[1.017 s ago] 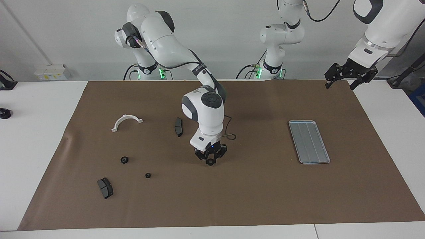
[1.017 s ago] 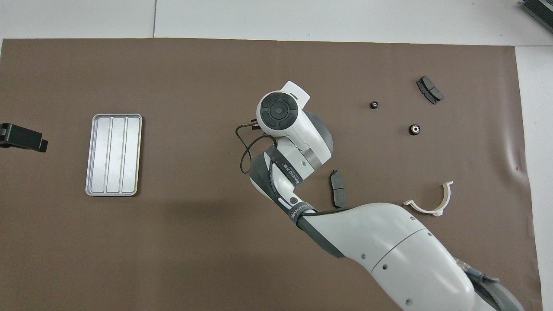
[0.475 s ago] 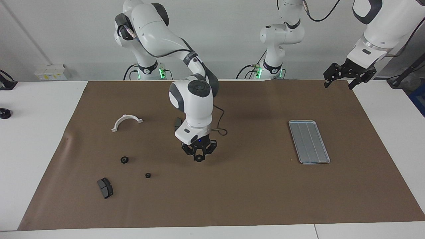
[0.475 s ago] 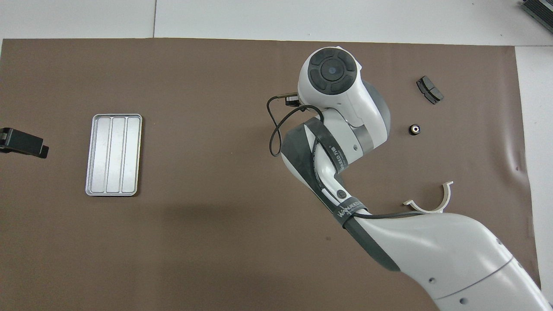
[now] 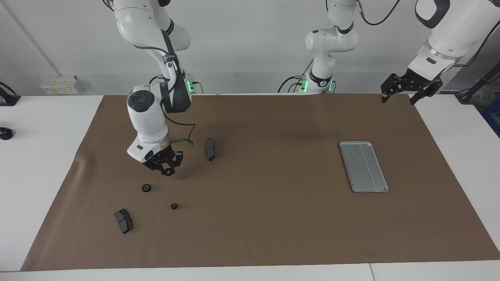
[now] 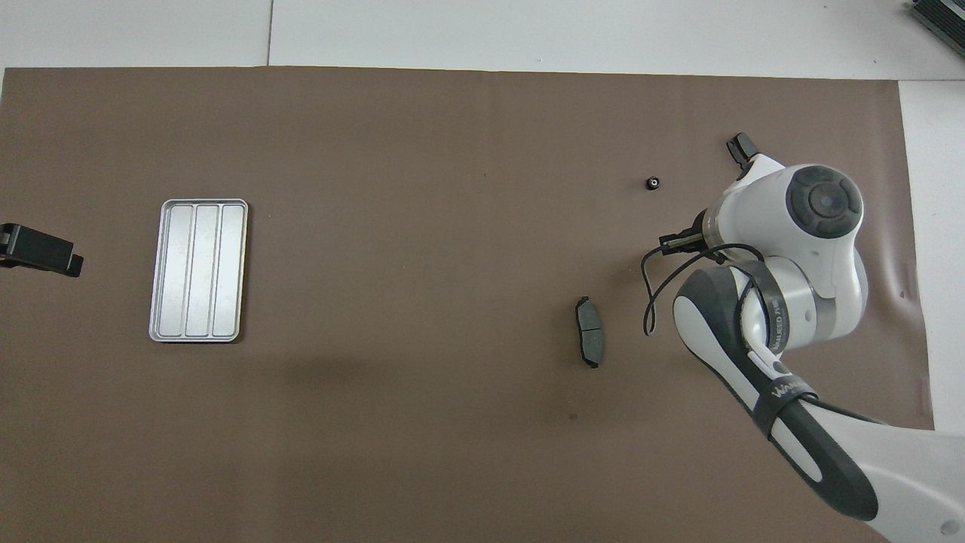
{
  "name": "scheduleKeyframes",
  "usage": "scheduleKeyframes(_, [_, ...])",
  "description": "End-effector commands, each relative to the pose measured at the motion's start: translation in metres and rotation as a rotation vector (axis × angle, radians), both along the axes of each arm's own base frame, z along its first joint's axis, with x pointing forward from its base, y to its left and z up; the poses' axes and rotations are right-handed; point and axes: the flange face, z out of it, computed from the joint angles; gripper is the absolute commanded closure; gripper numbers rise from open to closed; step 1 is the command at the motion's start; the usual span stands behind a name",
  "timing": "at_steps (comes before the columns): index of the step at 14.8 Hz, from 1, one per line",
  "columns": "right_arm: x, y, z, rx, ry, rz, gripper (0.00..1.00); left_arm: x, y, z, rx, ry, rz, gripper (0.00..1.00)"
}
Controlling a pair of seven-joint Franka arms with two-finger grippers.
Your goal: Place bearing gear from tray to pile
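My right gripper (image 5: pixel 167 168) is shut on a small black bearing gear (image 5: pixel 169 173) and hangs just over the mat among the parts of the pile. Two more black gears (image 5: pixel 146 188) (image 5: pixel 174 206) lie on the mat below it; one of these gears (image 6: pixel 653 182) shows from overhead. One dark brake pad (image 5: pixel 210 149) (image 6: pixel 589 332) lies beside the gripper, another pad (image 5: pixel 124 221) toward the mat's edge. The right arm hides the white bracket. The silver tray (image 5: pixel 363 166) (image 6: pixel 197 270) lies with nothing in it. My left gripper (image 5: pixel 398 102) (image 6: pixel 41 253) waits open, raised over the mat's side edge.
A brown mat (image 5: pixel 273 218) covers most of the white table (image 5: pixel 39 156). The right arm's wrist and forearm (image 6: pixel 784 302) cover part of the pile from overhead. A small black thing (image 5: pixel 5 134) sits on the table's edge off the mat.
The right arm has swung from the middle of the mat to the pile at its own end, carrying the gear with it. The left arm has stayed put.
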Motion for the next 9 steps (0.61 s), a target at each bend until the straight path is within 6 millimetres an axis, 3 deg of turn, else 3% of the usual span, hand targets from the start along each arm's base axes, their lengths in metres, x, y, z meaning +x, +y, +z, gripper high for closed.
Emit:
scheduleKeyframes(1, [-0.036, -0.015, -0.018, 0.012, -0.009, 0.021, 1.00, -0.008, 0.003, 0.002, 0.003, 0.003, -0.007, 0.00])
scheduleKeyframes(4, [-0.035, -0.019, -0.024, 0.013, -0.006, 0.019, 1.00, -0.008, 0.003, 0.002, 0.003, 0.003, -0.005, 0.00])
scheduleKeyframes(5, [-0.036, -0.017, -0.025, 0.014, -0.003, 0.013, 0.79, -0.008, 0.003, 0.002, 0.003, 0.001, -0.007, 0.00])
scheduleKeyframes(6, [-0.036, -0.016, -0.027, 0.017, 0.000, 0.001, 0.01, -0.008, 0.003, 0.002, 0.003, 0.003, -0.007, 0.00])
scheduleKeyframes(9, [-0.035, -0.011, -0.026, 0.022, -0.003, -0.042, 0.00, -0.008, 0.003, 0.002, 0.003, 0.003, -0.005, 0.00])
